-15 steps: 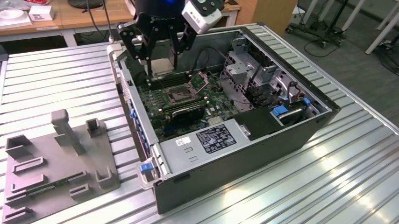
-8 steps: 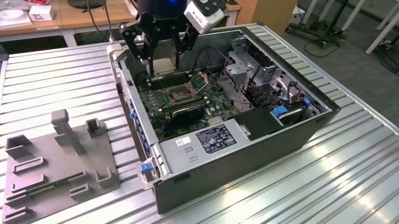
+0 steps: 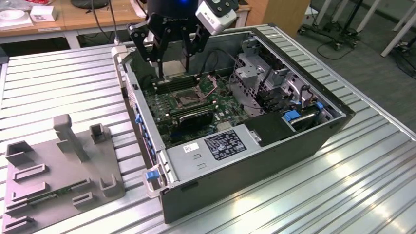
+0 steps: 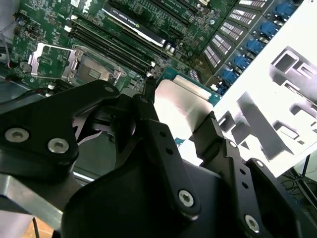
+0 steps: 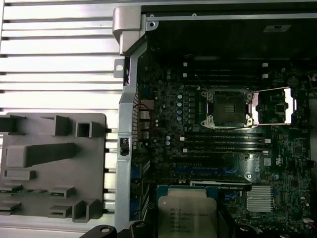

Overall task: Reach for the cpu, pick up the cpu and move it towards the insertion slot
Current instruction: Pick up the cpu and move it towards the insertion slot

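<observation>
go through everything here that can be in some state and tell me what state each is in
cpu: lifted, clamped in the gripper, above the open case.
gripper: shut on the cpu's edges.
insertion slot: empty, its bracket flipped open beside it.
computer case: lying on its side, side panel off.
grey tray: on the table beside the case.

Gripper (image 3: 174,68): closed on the cpu (image 3: 174,69), apparently
Insertion slot (image 3: 185,101): lay below the gripper, apart
Grey tray (image 3: 58,170): sat well away

Silvery metal cpu (image 5: 187,216); matt grey plastic tray (image 3: 58,170)
</observation>
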